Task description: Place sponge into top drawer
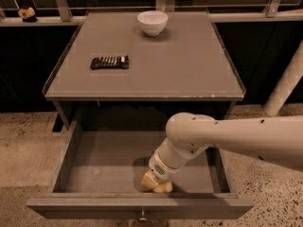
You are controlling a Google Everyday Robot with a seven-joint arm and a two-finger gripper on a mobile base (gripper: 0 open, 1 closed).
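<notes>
The top drawer (104, 167) stands pulled open below the table top, with its small knob (141, 217) at the front. The dark green sponge (156, 185) is inside the drawer, low on its floor near the front wall, right of the middle. My gripper (159, 178) is down inside the drawer right at the sponge. Its pale yellow fingers show below the white wrist (168, 162) of my arm, which reaches in from the right.
A grey table top (189, 65) with a raised rim sits above the drawer. A black ribbed bar (110, 62) lies on its left side and a white bowl (152, 22) stands at the back. A white post (286, 82) stands at the right. The floor is speckled.
</notes>
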